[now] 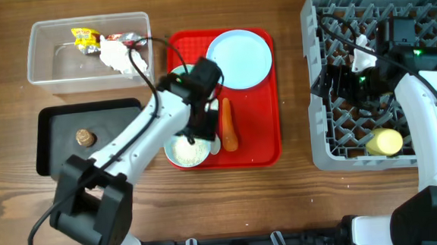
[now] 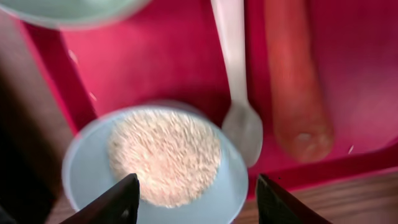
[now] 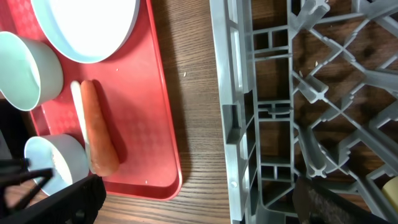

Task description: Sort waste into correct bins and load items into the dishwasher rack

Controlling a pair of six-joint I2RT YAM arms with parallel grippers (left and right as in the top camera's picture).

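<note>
On the red tray point(image 1: 265, 139) are a pale blue plate point(image 1: 239, 58), an orange carrot point(image 1: 228, 126), a white spoon point(image 2: 236, 81) and a pale blue bowl of rice-like grains point(image 1: 187, 149). My left gripper point(image 2: 199, 202) is open just above that bowl point(image 2: 155, 162), one finger on each side of its rim. A second bowl point(image 1: 181, 71) is partly hidden by the left arm. My right gripper point(image 3: 199, 202) is open and empty over the left edge of the grey dishwasher rack point(image 1: 425, 19). A yellow cup point(image 1: 387, 141) lies in the rack. The pink cup is not visible.
The clear tub point(image 1: 47, 49) at the back left holds snack wrappers point(image 1: 86, 38) and white tissue point(image 1: 115, 54). The black bin point(image 1: 52, 140) holds a small brown lump point(image 1: 85, 137). A strip of bare wood point(image 1: 293, 95) lies between tray and rack.
</note>
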